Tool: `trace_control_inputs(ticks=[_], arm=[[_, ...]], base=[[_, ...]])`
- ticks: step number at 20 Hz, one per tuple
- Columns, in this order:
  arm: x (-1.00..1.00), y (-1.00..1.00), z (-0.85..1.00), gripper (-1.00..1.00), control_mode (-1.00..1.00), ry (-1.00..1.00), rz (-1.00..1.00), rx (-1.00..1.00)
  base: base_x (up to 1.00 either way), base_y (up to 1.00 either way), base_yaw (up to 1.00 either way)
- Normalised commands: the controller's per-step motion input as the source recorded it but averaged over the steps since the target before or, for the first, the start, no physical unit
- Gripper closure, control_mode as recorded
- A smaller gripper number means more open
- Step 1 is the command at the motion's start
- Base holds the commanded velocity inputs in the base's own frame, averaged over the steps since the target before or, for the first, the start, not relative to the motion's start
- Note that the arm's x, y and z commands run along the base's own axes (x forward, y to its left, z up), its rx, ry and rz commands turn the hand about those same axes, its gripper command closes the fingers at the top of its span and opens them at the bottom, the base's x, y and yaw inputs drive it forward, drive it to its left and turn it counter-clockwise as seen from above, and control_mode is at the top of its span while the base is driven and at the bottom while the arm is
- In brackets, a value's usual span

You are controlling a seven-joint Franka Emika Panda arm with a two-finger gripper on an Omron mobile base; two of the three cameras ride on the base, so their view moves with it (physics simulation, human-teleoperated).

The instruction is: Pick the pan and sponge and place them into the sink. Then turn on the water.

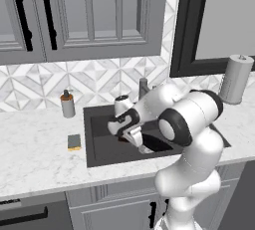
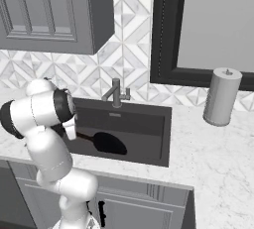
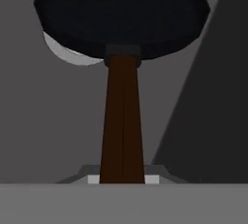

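A white robot arm reaches down into the dark sink (image 2: 149, 111), its gripper (image 1: 143, 147) clenched on the brown handle of the black pan (image 2: 110, 143), which sits inside the basin over the steel drain (image 3: 65, 53). The sponge (image 1: 74, 142) lies on the marble counter (image 1: 35, 154) just left of the sink, near a grey soap dispenser (image 1: 67, 104).

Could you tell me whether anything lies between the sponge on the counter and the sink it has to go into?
Nothing visible does. The sponge lies on bare marble just left of the sink rim. The soap dispenser stands farther back, off that line. The claw, inside the basin, is shut on the pan handle.
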Motion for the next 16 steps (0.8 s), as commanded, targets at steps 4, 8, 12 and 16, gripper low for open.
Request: trace_control_inputs(ticks=[4,8,12,16], arm=[[0.4,0.1,-0.47,1.0,-1.0,0.0,0.0,0.02],[0.41,0.09,-0.46,1.0,-1.0,0.0,0.0,0.02],[0.25,0.13,-0.25,-1.0,-1.0,0.0,0.0,0.02],[0.0,0.01,0.22,-1.0,-1.0,0.0,0.0,0.0]], base=[[0.0,0.0,0.0],[0.0,0.0,0.0],[0.0,0.0,0.0],[0.0,0.0,0.0]])
